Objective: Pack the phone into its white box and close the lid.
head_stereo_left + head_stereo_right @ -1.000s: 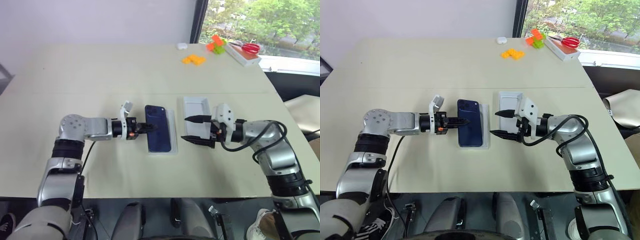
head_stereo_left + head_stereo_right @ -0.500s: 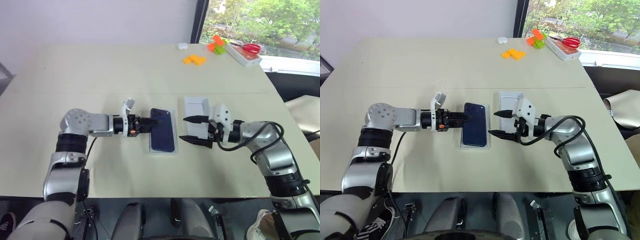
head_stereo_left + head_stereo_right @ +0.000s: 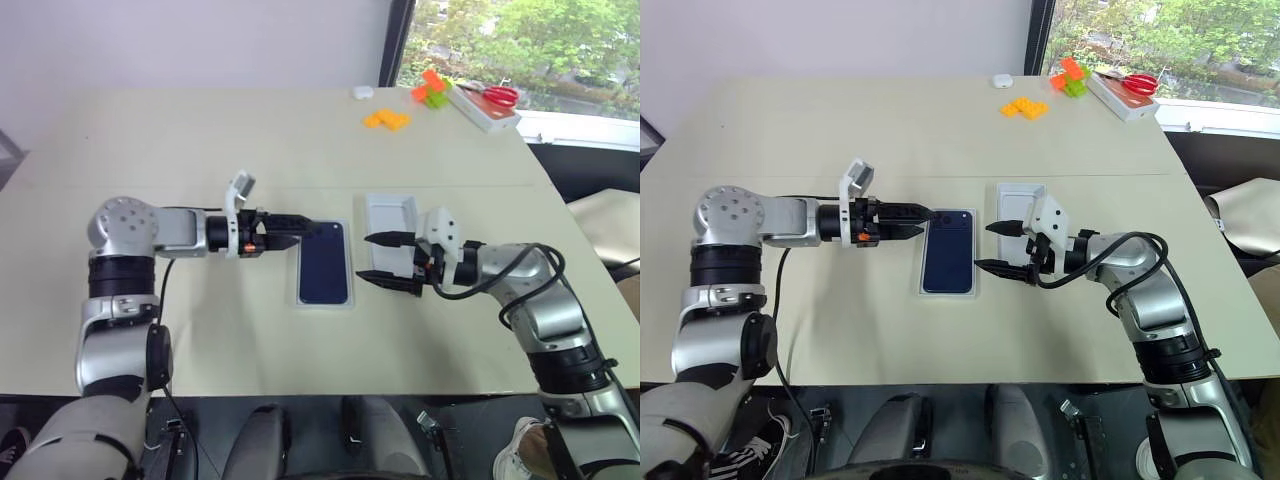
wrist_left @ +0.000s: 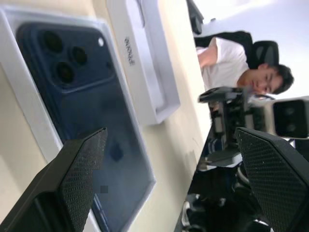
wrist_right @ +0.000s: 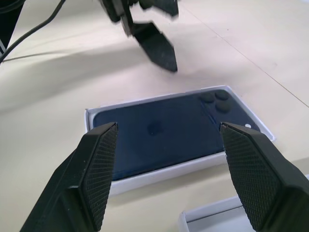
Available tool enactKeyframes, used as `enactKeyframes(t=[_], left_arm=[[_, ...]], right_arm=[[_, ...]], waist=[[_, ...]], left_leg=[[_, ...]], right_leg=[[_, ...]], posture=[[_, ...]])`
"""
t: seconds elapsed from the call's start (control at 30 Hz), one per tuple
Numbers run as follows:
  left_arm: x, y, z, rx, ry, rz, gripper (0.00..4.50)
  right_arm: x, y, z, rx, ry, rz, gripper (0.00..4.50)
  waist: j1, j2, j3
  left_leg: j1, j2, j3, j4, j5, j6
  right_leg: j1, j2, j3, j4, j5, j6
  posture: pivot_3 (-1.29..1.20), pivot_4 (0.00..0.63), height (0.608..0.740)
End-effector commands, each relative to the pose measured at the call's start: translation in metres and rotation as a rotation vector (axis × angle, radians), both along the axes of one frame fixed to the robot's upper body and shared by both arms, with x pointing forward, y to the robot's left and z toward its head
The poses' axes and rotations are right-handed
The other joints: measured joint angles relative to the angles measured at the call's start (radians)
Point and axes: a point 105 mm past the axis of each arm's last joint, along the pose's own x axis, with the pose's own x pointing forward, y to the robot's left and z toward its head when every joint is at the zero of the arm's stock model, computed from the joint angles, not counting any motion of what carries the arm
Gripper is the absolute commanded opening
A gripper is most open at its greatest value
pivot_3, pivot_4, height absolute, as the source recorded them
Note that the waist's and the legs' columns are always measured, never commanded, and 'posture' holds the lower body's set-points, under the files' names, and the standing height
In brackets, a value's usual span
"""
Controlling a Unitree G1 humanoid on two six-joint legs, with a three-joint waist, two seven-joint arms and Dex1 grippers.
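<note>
The phone (image 3: 324,265) had just been let go. A second before, it was pinched in the left gripper (image 3: 296,225) and sat tilted across the white box (image 3: 326,300). By now it was laid flat inside the box, and the left gripper had been lifted up and pulled back a little — its two fingers were spread wide apart with nothing between them.

This meant the first part of the job looked done. The lid (image 3: 391,232) was not yet put on, so that part was left.

The right gripper (image 3: 391,261) was held low over the near end of the lid, in the same spot as before. Its fingers were apart too, and nothing was seen clamped in them.

The phone was dark blue and shiny, with its back turned up. Three round camera eyes were seen in one corner, at the far end of the box. A thin white rim of the box was seen all around it — a snug fit. The lid lay open side up just beside the box, on the right.
</note>
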Motion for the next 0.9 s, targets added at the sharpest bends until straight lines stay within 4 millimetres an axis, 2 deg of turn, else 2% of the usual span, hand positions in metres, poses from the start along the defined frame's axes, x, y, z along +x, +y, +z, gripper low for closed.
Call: enactKeyframes(t=[0.03, 0.23, 0.27, 0.33, 0.37, 0.47, 0.53, 0.57, 0.73, 0.83, 0.9], left_arm=[[-0.003, 0.004, 0.017, 0.002, -0.068, -0.008, 4.44], [-0.003, 0.013, 0.022, 0.013, -0.112, 0.033, 4.44], [-0.002, 0.015, 0.022, 0.011, -0.121, 0.051, 4.22], [0.006, 0.020, 0.016, 0.032, -0.142, 0.138, 3.59], [0.008, 0.021, 0.013, 0.043, -0.148, 0.165, 3.11], [0.008, 0.017, 0.009, 0.030, -0.161, 0.189, 1.63], [0.000, 0.009, 0.001, 0.040, -0.172, 0.165, 0.49], [-0.002, 0.005, -0.002, 0.026, -0.170, 0.161, 0.05], [-0.005, -0.010, -0.023, 0.057, -0.141, 0.164, 0.05], [0.000, -0.013, -0.048, 0.178, -0.106, 0.194, 0.05], [-0.004, -0.016, -0.049, 0.189, -0.110, 0.167, 0.05]], right_arm=[[-0.001, 0.007, 0.014, 0.029, -0.049, 0.026, 3.53], [0.003, 0.011, 0.020, 0.056, -0.056, 0.025, 3.53], [0.003, 0.012, 0.023, 0.074, -0.050, 0.029, 3.53], [0.005, 0.018, 0.027, 0.117, -0.044, 0.014, 2.97], [0.005, 0.021, 0.027, 0.126, -0.044, 0.014, 2.62], [0.001, 0.030, 0.025, 0.140, -0.042, 0.024, 1.12], [-0.003, 0.039, 0.024, 0.151, -0.038, 0.047, 0.03], [-0.005, 0.043, 0.021, 0.152, -0.037, 0.053, 0.00], [-0.002, 0.057, 0.003, 0.069, -0.085, 0.032, 0.00], [0.000, 0.058, -0.024, -0.105, -0.143, 0.040, 0.00], [-0.001, 0.057, -0.033, -0.140, -0.131, 0.041, 0.00]], waist=[[0.000, 0.000, 0.000], [-0.001, 0.000, 0.000], [-0.001, 0.000, 0.000], [0.000, 0.000, 0.000], [0.000, 0.000, 0.000], [0.001, 0.000, 0.000], [0.001, 0.000, 0.000], [0.001, 0.000, 0.000], [0.001, 0.000, 0.000], [0.001, 0.000, 0.000], [0.000, 0.000, 0.000]], left_leg=[[0.000, 0.000, 0.000, 0.000, 0.000, 0.000], [0.000, 0.000, 0.000, 0.000, 0.000, 0.000], [0.001, 0.000, 0.000, 0.000, 0.000, 0.000], [0.001, 0.001, 0.000, 0.000, 0.000, 0.000], [0.001, 0.001, 0.000, 0.000, 0.000, -0.001], [0.001, 0.000, 0.000, 0.000, 0.000, -0.001], [0.001, 0.000, 0.000, 0.000, 0.000, -0.001], [0.001, 0.000, 0.000, 0.000, 0.000, -0.001], [0.001, 0.000, 0.000, 0.000, 0.000, -0.001], [0.002, 0.000, 0.000, 0.000, 0.000, -0.001], [0.002, -0.001, 0.001, 0.000, 0.001, -0.002]], right_leg=[[0.000, 0.000, 0.000, 0.000, 0.000, 0.000], [0.000, 0.000, 0.000, 0.000, 0.000, 0.000], [0.000, 0.000, 0.000, 0.000, 0.000, 0.000], [0.000, 0.000, 0.000, 0.000, 0.000, 0.000], [0.000, 0.000, 0.000, 0.001, 0.000, 0.000], [0.000, -0.001, 0.000, 0.001, 0.000, 0.000], [0.000, -0.001, 0.000, 0.000, 0.000, 0.000], [0.000, -0.001, 0.000, 0.000, 0.000, 0.000], [0.001, -0.001, 0.000, 0.001, 0.000, 0.000], [0.001, -0.001, 0.000, 0.001, 0.000, 0.000], [0.002, 0.000, 0.000, 0.001, 0.000, 0.000]], posture=[[0.00, 0.150, 0.740], [0.00, 0.150, 0.740], [0.00, 0.150, 0.740], [0.00, 0.150, 0.740], [0.00, 0.150, 0.740], [0.00, 0.150, 0.740], [0.00, 0.150, 0.740], [0.00, 0.150, 0.740], [0.00, 0.150, 0.740], [0.00, 0.150, 0.740], [0.00, 0.150, 0.740]])
